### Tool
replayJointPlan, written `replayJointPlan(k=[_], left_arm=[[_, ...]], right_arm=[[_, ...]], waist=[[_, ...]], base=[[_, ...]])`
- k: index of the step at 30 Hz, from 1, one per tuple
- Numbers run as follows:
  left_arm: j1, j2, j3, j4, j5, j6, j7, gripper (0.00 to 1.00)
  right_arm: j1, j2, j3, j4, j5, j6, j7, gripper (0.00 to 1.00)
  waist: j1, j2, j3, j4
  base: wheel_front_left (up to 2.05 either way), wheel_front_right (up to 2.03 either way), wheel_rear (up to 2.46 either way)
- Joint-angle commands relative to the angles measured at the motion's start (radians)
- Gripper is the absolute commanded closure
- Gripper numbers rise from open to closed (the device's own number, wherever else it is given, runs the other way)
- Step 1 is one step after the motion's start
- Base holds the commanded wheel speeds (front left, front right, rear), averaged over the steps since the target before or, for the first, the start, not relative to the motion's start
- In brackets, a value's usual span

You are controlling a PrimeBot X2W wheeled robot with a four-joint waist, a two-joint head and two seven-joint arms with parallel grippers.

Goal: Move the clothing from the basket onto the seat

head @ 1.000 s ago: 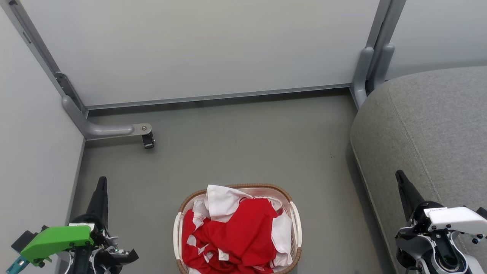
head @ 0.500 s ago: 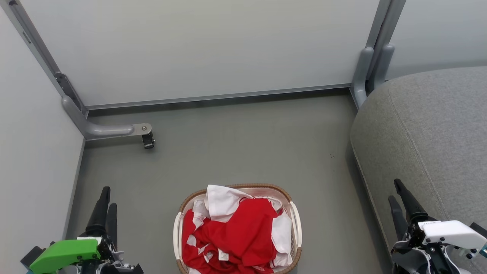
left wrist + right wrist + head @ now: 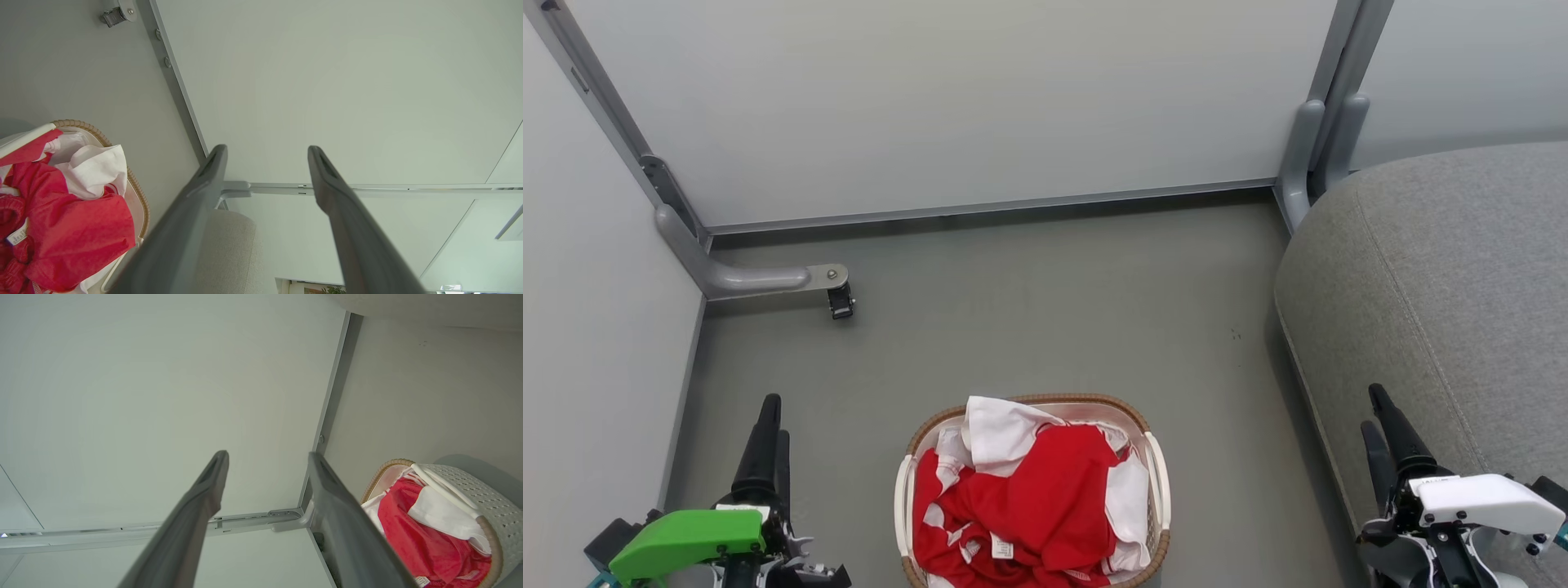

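Observation:
The clothing [image 3: 1029,498], red with white panels and a small white label, lies heaped in the basket [image 3: 1086,400] on the floor at the bottom centre of the head view. The grey seat [image 3: 1462,269] rises on the right. My left gripper [image 3: 776,417] stands open to the left of the basket, nothing between its fingers. My right gripper [image 3: 1370,407] is open too, over the seat, just inside its left edge. In the left wrist view the left gripper [image 3: 267,149] points at a panel, with the clothing [image 3: 69,232] at lower left. The right gripper [image 3: 268,454] has the basket [image 3: 482,494] at its lower right.
Pale partition panels close off the back and left. A grey metal foot with a small castor [image 3: 840,302] juts onto the floor at the left, and a grey post [image 3: 1307,155] stands by the seat's far corner. Open grey floor [image 3: 1045,327] lies beyond the basket.
The left gripper has shifted right, toward the basket, and the right gripper has sunk lower. Both have opened so that each now shows two fingers. Basket and clothing are unmoved.

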Motion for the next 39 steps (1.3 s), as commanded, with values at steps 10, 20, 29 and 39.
replayJointPlan(k=[10, 20, 29, 39], left_arm=[[-0.005, 0.005, -0.014, -0.046, 0.15, 0.019, -0.048, 0.0], [-0.002, 0.006, -0.045, -0.101, 0.361, 0.049, -0.086, 0.0], [0.001, 0.007, -0.077, -0.129, 0.561, 0.066, -0.117, 0.0], [0.019, 0.008, -0.113, -0.145, 0.779, 0.084, -0.149, 0.0]], right_arm=[[-0.004, -0.01, -0.018, -0.046, -0.199, 0.0, -0.049, 0.0], [0.003, -0.012, -0.019, -0.094, -0.405, 0.0, -0.087, 0.0], [0.015, -0.013, 0.003, -0.117, -0.571, 0.0, -0.119, 0.0], [0.03, -0.014, 0.042, -0.11, -0.739, 0.0, -0.15, 0.0]], waist=[[0.0, -0.0001, 0.003, 0.001], [0.0, -0.0001, 0.008, 0.002], [0.0, -0.0001, 0.012, 0.001], [0.0, -0.0001, 0.012, 0.002]], base=[[0.0, 0.0, 0.0], [0.0, 0.0, 0.0], [0.0, 0.0, 0.0], [0.0, 0.0, 0.0]])
